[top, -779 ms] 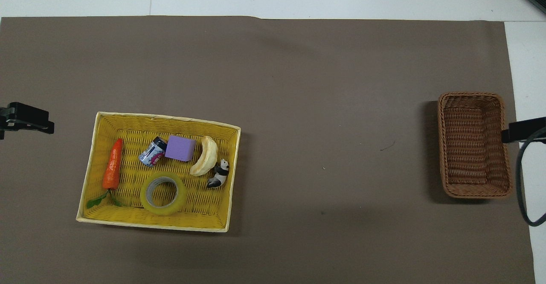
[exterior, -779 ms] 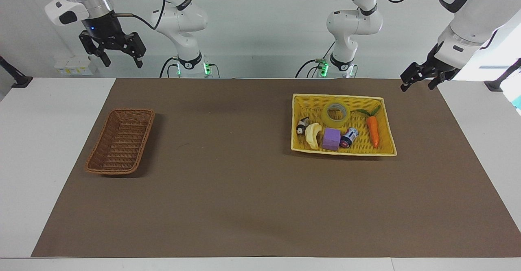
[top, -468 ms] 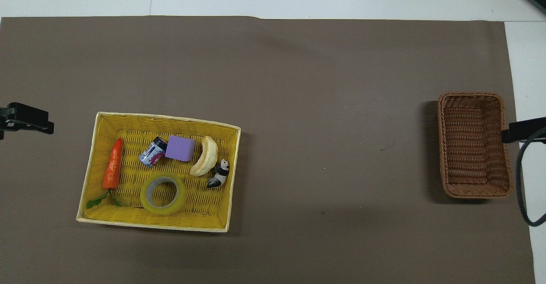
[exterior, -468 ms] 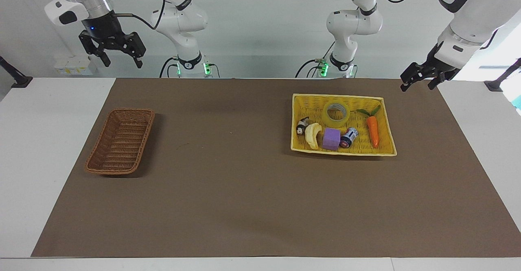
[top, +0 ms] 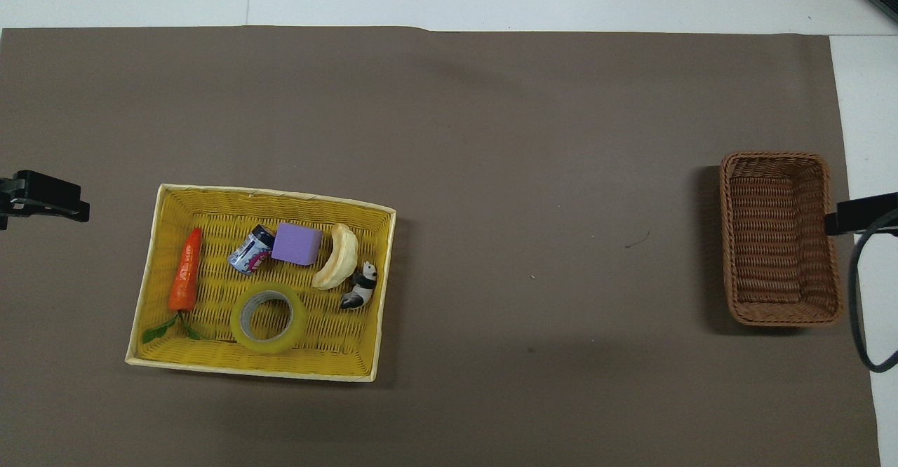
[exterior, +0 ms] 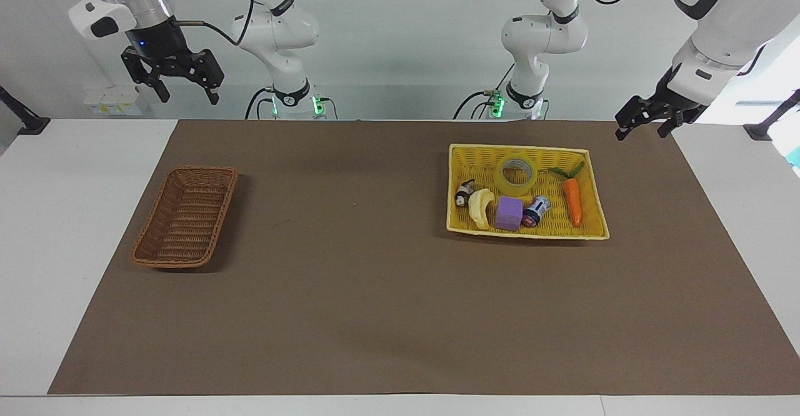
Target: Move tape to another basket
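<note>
nothing has shifted: tape [exterior: 516, 173] sits in your yellow basket [exterior: 597, 216], left claw [exterior: 646, 122] and right claw [exterior: 173, 79] both released, brown basket [exterior: 185, 216] waiting.

The counter [exterior: 37, 228] is white and is covered over most of its top by a brown mat [exterior: 375, 303], which leaves bare white strips at both ends and along the edge farthest from the robots. Two baskets are set directly on the mat, well apart. A brown basket [exterior: 185, 216] is placed toward the right arm's end. A yellow basket [exterior: 597, 200] is placed toward the left arm's end, closer to the robots' edge.
</note>
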Robot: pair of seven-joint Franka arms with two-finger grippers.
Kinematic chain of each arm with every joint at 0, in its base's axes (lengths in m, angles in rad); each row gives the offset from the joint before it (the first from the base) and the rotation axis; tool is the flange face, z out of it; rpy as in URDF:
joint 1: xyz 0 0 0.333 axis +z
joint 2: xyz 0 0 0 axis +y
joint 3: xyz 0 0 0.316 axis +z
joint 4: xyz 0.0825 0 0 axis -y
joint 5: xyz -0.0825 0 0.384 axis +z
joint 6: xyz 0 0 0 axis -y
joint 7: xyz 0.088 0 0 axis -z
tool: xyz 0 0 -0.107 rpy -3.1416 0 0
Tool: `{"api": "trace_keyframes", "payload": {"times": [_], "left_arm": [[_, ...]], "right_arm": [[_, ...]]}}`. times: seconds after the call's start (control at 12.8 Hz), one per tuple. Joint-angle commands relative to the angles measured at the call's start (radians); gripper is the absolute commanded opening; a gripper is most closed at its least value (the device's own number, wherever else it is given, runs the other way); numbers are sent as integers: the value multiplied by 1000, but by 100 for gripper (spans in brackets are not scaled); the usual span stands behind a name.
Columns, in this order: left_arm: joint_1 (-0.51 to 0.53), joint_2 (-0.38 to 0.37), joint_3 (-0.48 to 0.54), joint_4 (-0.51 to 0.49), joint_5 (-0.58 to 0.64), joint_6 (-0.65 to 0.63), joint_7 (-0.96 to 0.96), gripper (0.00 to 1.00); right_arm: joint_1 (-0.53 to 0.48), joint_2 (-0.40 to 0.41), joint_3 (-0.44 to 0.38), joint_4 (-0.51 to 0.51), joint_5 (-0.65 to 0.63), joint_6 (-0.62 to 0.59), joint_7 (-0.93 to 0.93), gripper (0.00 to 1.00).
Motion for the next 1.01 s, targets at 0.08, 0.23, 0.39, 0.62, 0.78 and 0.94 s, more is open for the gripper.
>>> {"api": "trace_keyframes", "payload": {"times": [0.08, 0.23, 0.39, 0.62, 0.78, 0.94], "left_arm": [[4, -33, -5, -39, 17, -8, 15, 100], [3, -53, -5, -74, 17, 1, 15, 100], [-2, -79, -5, -117, 17, 12, 14, 100], [-6, -139, -5, -220, 17, 67, 14, 100], [-6, -160, -6, -264, 17, 87, 12, 100], [-8, -176, -6, -298, 17, 96, 12, 100]], "right_arm": [[-10, -16, 5, -15, 13, -3, 7, 100], [-10, -16, 5, -15, 13, -3, 7, 100], [-10, -16, 5, -15, 13, -3, 7, 100], [-10, -16, 5, -15, 13, -3, 7, 100], [-10, -16, 5, -15, 13, -3, 7, 100], [-10, -16, 5, -15, 13, -3, 7, 100]]}}
